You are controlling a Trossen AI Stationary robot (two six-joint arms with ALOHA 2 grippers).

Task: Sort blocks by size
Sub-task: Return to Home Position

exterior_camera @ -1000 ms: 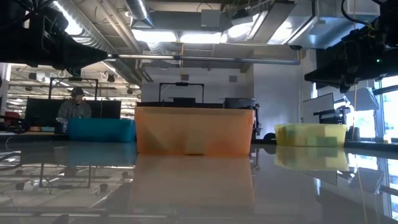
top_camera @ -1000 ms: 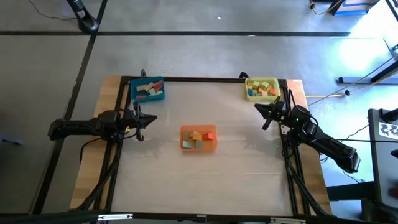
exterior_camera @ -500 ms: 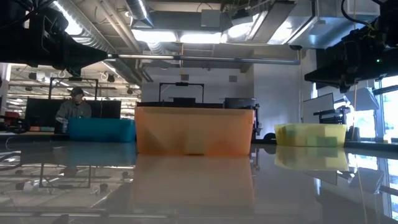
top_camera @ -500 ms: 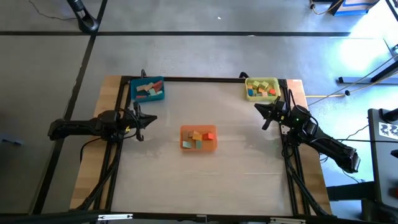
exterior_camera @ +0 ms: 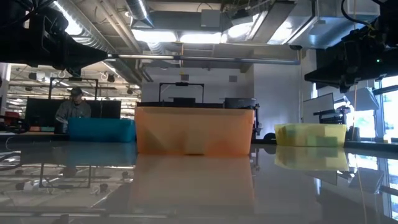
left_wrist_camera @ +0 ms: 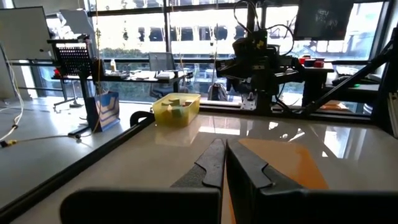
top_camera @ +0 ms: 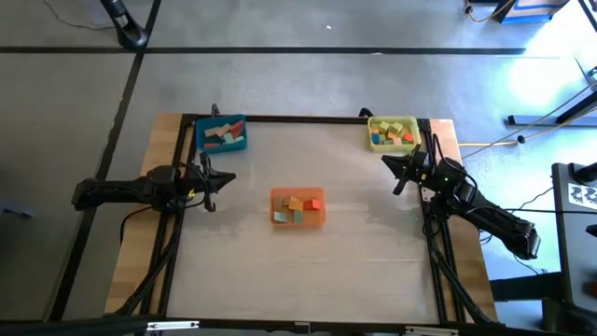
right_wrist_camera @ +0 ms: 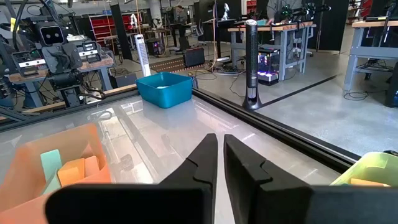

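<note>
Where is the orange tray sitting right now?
In the high view the orange tray sits mid-table, between the left gripper and right gripper, with the blue tray and yellow tray at the far corners.

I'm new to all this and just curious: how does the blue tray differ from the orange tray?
The blue tray sits in a corner of the table; the orange tray sits in its middle. The blue tray holds longer blocks, mostly tan and red; the orange tray holds smaller blocks of more colours. Both are open-topped and hold wooden blocks.
</note>
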